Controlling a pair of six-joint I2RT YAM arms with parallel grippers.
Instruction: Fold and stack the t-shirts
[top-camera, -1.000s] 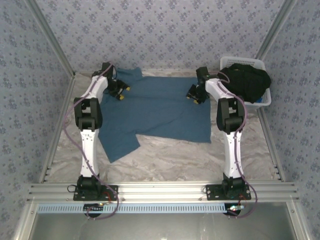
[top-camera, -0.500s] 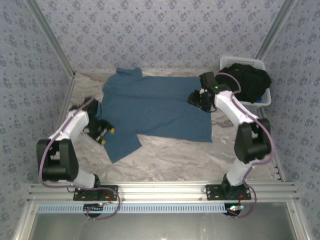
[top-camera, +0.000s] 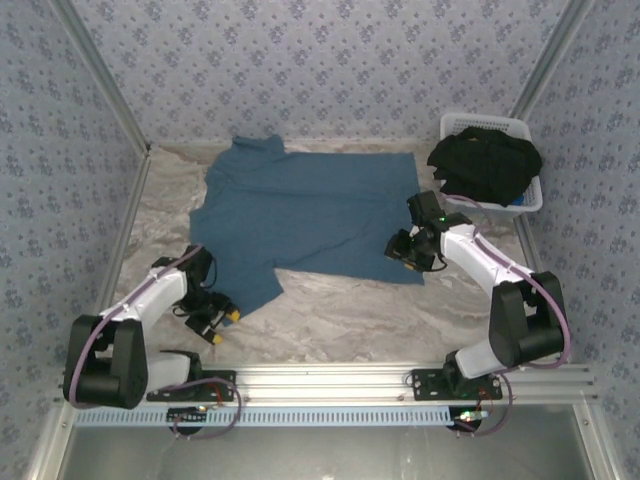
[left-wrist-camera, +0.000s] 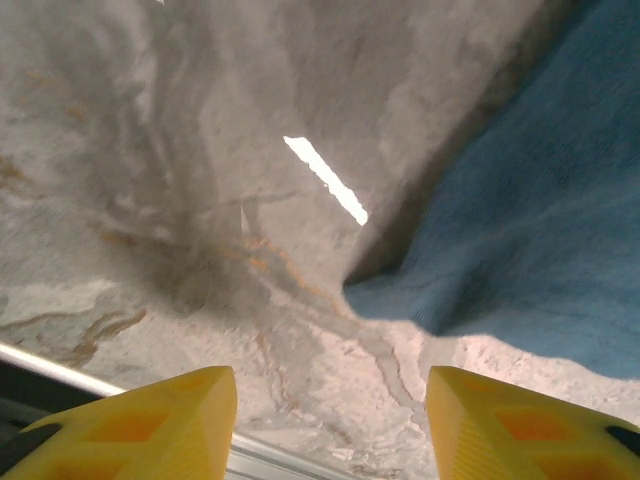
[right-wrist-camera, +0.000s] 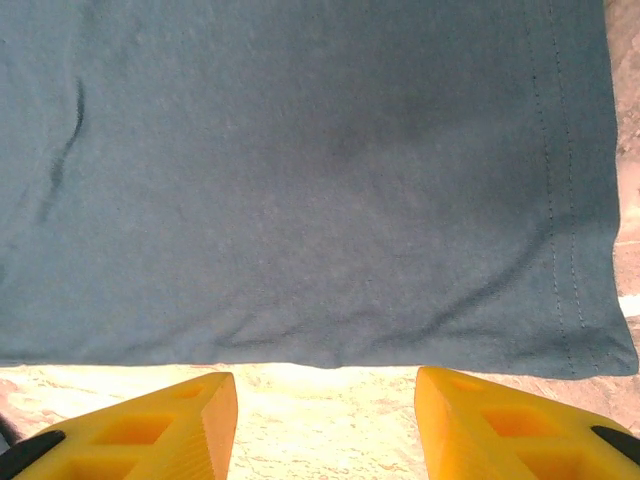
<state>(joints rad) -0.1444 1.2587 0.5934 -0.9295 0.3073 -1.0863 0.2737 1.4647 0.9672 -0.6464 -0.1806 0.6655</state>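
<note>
While black t-shirts (top-camera: 485, 165) half-hide basket (top-camera: 492, 120), left gripper (left-wrist-camera: 330, 390), right gripper (right-wrist-camera: 325, 395) gape empty.

1. The blue t-shirt (top-camera: 310, 215) is soft, matt cloth. Up close it shows a fine knit, with stitched hem lines along one edge.
2. The black t-shirts (top-camera: 485, 160) are dull, matt cloth.
3. The basket (top-camera: 484, 121) at far right is white slatted plastic.
4. The table (top-camera: 340, 310) has a smooth grey marbled surface with a sheen — a bright glint of light lies on it.
5. The rail (top-camera: 320, 380) along the near edge is pale ribbed metal.
6. On the left gripper (left-wrist-camera: 330, 405) and the right gripper (right-wrist-camera: 325, 405), the fingers (left-wrist-camera: 150, 415) look like matt yellow plastic.
</note>
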